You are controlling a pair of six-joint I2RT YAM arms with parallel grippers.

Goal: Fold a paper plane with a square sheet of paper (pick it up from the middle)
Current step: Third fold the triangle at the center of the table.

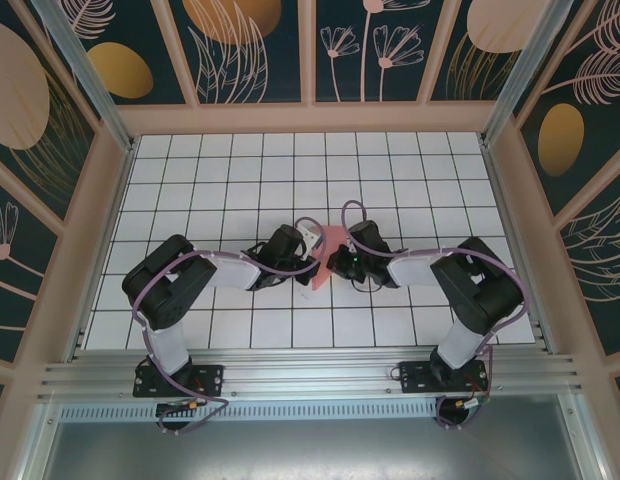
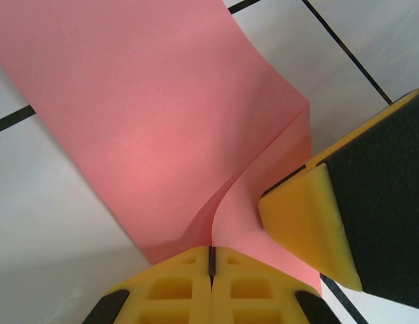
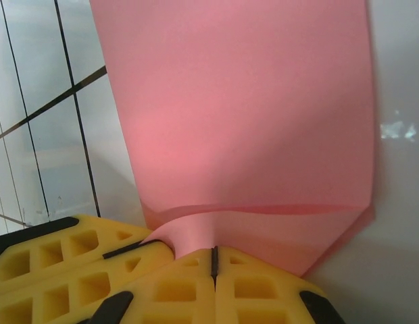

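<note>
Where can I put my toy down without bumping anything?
The far tiles of the table, between the back wall and the arms, are bare. The middle is crowded: the left tool and right tool pinch the pink paper, with arms over the near rows.

white gridded tabletop [image 1: 190,180]; floral-patterned walls [image 1: 250,50]; metal rail [image 1: 310,375] at near edge.

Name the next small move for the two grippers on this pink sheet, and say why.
Probably lower both together, gently, toward the table. The left gripper and right gripper are each shut on the square sheet of paper, side by side, and the sheet bows in a loose curve there, not yet a sharp crease.
</note>
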